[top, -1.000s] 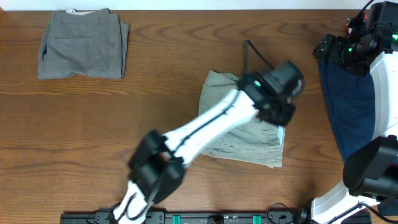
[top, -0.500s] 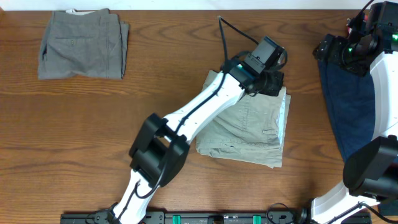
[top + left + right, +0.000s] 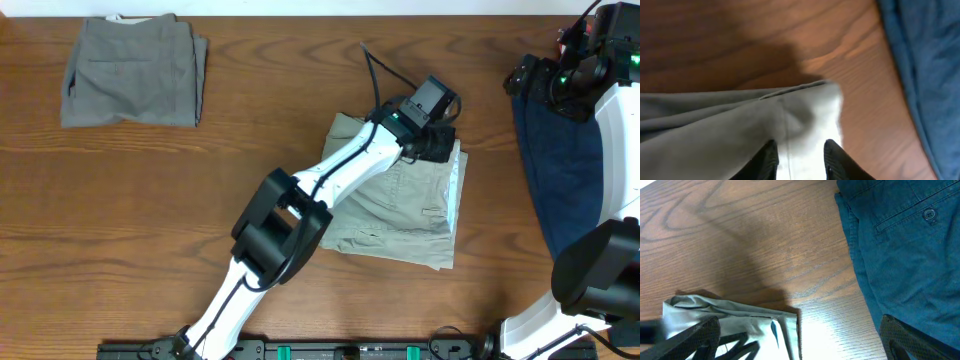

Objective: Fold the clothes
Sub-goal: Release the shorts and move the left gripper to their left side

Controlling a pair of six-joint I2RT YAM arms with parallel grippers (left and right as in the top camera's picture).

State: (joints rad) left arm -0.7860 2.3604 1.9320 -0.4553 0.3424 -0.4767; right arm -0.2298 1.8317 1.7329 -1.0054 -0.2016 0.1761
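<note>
Over a corner edge of the khaki shorts [image 3: 715,125], left pincer [image 3: 800,146] ajar, empty; table [image 3: 865,90] strip alongside.

Wooden table [image 3: 250,110] bears khaki shorts [image 3: 420,215], grey shorts [image 3: 130,70], navy shorts [image 3: 560,170]

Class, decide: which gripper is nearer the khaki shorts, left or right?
Left. The left gripper sits over a corner of the khaki shorts; the right gripper hangs well apart, by the navy shorts.
</note>
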